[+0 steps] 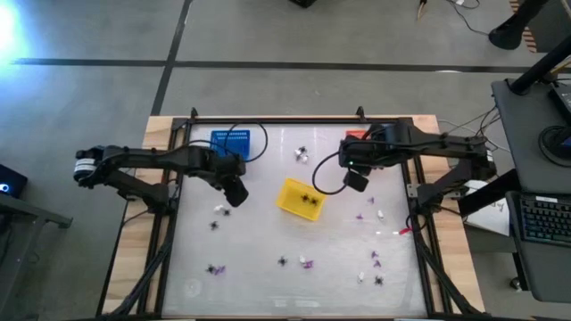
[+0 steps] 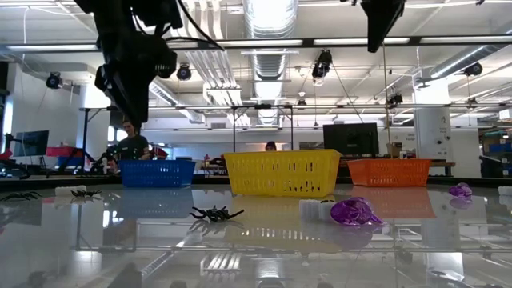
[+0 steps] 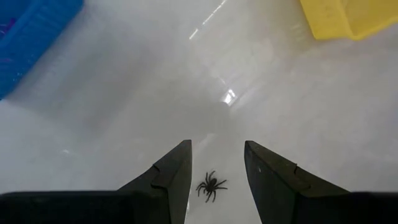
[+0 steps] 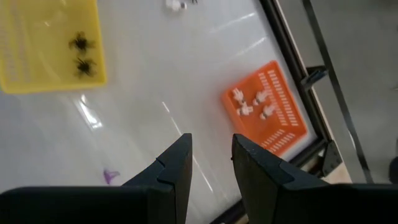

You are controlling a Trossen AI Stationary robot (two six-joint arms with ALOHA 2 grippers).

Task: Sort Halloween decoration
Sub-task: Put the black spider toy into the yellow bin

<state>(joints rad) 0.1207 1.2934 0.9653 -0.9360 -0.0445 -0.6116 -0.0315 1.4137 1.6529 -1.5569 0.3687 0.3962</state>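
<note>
The Halloween decoration lies scattered over the glossy table: black spiders (image 1: 282,260), purple bits (image 1: 359,215) and white bits (image 1: 381,214). My left gripper (image 1: 236,190) hangs open above the table between the blue basket (image 1: 230,143) and the yellow basket (image 1: 301,199). In the left wrist view one black spider (image 3: 211,185) shows on the table below the gap between the fingers (image 3: 217,146), untouched. My right gripper (image 1: 355,181) is open (image 4: 211,138) and empty, raised right of the yellow basket. Two black spiders (image 4: 79,42) lie in the yellow basket and white bits (image 4: 254,102) in the orange basket (image 4: 273,112).
The three baskets stand in a row in the low view: blue (image 2: 156,172), yellow (image 2: 282,173), orange (image 2: 390,170). A black spider (image 2: 216,214) and a purple bit (image 2: 354,212) lie near that camera. A dark frame (image 1: 268,119) borders the table. People show in the room beyond.
</note>
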